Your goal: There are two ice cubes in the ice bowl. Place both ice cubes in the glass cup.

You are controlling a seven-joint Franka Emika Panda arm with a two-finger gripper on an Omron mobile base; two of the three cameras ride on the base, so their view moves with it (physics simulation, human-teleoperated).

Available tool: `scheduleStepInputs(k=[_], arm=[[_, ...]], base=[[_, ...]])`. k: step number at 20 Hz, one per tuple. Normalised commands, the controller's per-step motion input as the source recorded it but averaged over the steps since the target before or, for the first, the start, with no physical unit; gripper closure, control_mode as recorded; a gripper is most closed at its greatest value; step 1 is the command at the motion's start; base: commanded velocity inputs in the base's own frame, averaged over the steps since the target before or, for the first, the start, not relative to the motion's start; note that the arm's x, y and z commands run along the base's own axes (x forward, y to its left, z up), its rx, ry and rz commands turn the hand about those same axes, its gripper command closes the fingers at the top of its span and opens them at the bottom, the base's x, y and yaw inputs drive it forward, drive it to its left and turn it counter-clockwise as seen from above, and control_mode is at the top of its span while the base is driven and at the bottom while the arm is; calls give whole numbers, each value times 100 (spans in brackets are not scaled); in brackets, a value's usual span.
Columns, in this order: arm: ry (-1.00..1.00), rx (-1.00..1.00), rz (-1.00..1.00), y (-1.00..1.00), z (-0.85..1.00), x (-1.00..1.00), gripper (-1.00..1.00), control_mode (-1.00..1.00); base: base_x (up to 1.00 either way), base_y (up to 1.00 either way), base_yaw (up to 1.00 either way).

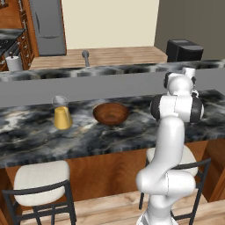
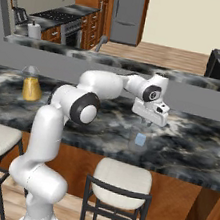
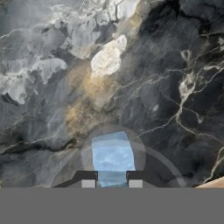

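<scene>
On the dark marble counter [image 1: 35,140] in the left base view, a glass jug of juice stands toward the left, its lower part yellow-orange and its upper part clear. The wooden bowl [image 1: 110,113] sits near it on the right, the two apart from each other. No cube lies inside the bowl. The white arm [image 1: 169,145] rises at the right and bends over the counter well to the right of the bowl, its own joints covering the hand. Two stools [image 1: 40,176] stand in front of the counter. Beyond it are a faucet [image 1: 85,57], a black appliance [image 1: 184,50] and a paper towel roll [image 1: 14,63].

From the right base view, the arm reaches across to the right and the gripper [image 2: 142,131] points down over the counter. An ice cube [image 2: 140,139] shows as a pale blue square directly below the hand, near the front edge of the counter. The jug stands far to the left by the raised ledge, well apart from the cube.

Looking down along the hand, the two dark fingertips [image 3: 88,181] sit narrowly spaced with the ice cube below them. The cube's lower end lines up with the gap, but the gripper is not closed on it. A faint round translucent outline [image 3: 144,153] rings the cube against the marble. I cannot tell what that outline is.
</scene>
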Motion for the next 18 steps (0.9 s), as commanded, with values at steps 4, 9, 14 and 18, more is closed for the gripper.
scheduleStepInputs(k=[4,9,14,18], arm=[[0,0,0,0,-6,0,100,-100],[0,0,0,0,-2,0,100,-100],[0,0,0,0,-4,0,100,-100],[0,0,0,0,-7,0,100,-100]], base=[[0,0,0],[0,0,0],[0,0,0],[0,0,0]])
